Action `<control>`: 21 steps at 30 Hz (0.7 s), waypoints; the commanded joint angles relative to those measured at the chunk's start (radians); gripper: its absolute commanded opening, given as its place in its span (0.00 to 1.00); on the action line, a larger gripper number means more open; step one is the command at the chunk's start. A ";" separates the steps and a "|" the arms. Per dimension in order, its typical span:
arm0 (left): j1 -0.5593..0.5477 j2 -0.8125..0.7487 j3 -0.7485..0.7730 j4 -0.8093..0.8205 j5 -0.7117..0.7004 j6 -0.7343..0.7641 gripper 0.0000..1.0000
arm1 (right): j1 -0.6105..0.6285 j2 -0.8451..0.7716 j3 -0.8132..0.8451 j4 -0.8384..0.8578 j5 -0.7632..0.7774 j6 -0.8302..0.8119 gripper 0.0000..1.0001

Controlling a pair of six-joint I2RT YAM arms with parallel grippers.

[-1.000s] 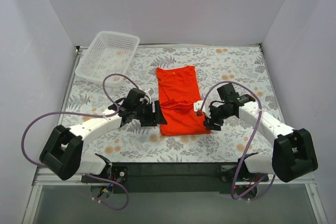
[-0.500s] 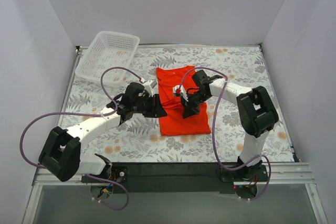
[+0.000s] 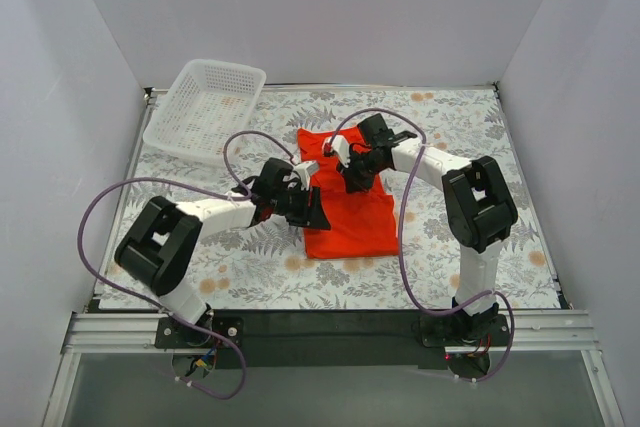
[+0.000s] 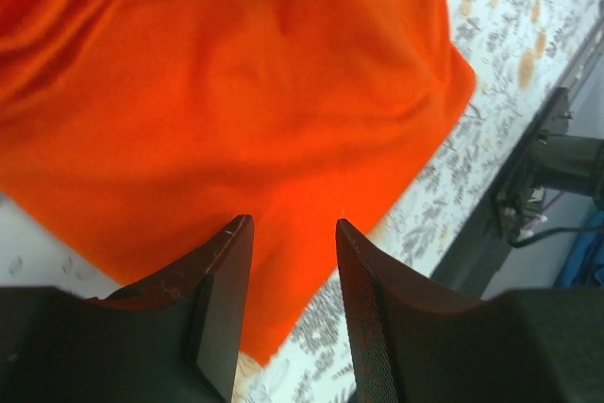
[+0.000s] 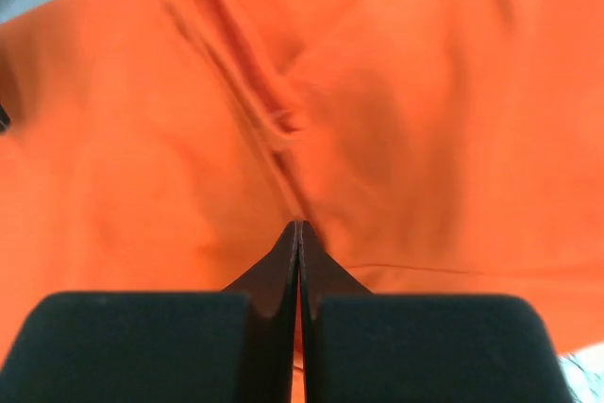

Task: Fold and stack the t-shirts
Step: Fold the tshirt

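The orange-red t-shirt (image 3: 360,227) lies folded into a tall rectangle on the floral table, and it fills the left wrist view (image 4: 236,92) and the right wrist view (image 5: 425,92). My left gripper (image 3: 315,215) sits at the shirt's left edge. Its jaws (image 4: 294,224) stand apart, with nothing pinched between them and only fabric and table showing beyond. My right gripper (image 3: 352,182) is over the shirt's upper middle. It is shut (image 5: 300,224), with its tips down at a crease in the fabric.
A white mesh basket (image 3: 222,65) stands at the back left corner. The floral tablecloth (image 3: 450,137) surrounds the shirt. White walls close in the left, right and back sides. The black front rail (image 4: 557,158) shows past the shirt's near corner.
The right gripper shut and swung from the shirt's right edge up onto its upper middle. The left gripper narrowed and moved right to the shirt's left edge. The shirt's outline looks unchanged.
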 commanded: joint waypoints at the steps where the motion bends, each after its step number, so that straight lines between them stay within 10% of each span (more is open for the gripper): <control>1: 0.001 0.065 0.090 0.025 -0.022 0.068 0.39 | -0.021 -0.051 0.008 0.095 0.096 0.075 0.01; 13: 0.024 0.277 0.366 -0.077 -0.289 0.016 0.41 | -0.081 -0.362 -0.252 0.003 -0.143 -0.161 0.07; 21: 0.043 0.153 0.328 -0.091 -0.450 0.051 0.53 | -0.084 -0.663 -0.534 -0.122 -0.189 -0.514 0.38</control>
